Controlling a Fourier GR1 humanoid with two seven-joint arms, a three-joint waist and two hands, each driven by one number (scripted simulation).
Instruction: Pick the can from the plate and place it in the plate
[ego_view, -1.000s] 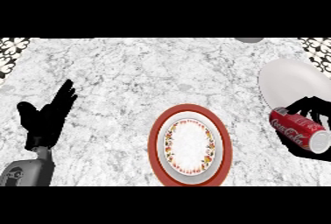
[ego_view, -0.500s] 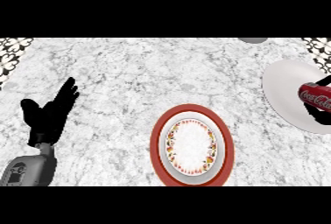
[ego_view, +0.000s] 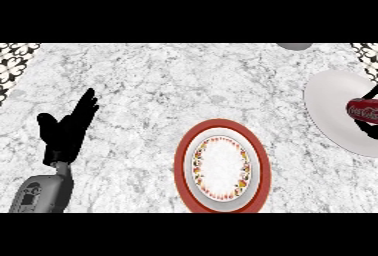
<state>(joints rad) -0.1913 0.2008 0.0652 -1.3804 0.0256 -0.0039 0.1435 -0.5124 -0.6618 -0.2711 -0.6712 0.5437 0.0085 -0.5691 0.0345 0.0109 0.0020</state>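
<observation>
A red can (ego_view: 364, 109) with white lettering lies at the right edge of the view, over a plain white plate (ego_view: 332, 107). My right hand (ego_view: 367, 127) shows only as black fingers curled round the can, mostly cut off by the edge. A red-rimmed plate (ego_view: 221, 167) with a white patterned centre sits on the marble counter at the lower middle, well left of the can. My left hand (ego_view: 70, 127) rests open at the left, fingers pointing up, holding nothing.
A grey round object (ego_view: 295, 45) peeks in at the counter's far edge, upper right. Patterned black-and-white surfaces (ego_view: 15, 62) border the top corners. Bare marble (ego_view: 184, 90) lies between the two plates.
My right hand and the can have shifted right and up in the view, toward the edge over the white plate. The left hand shifted a little to the right.
</observation>
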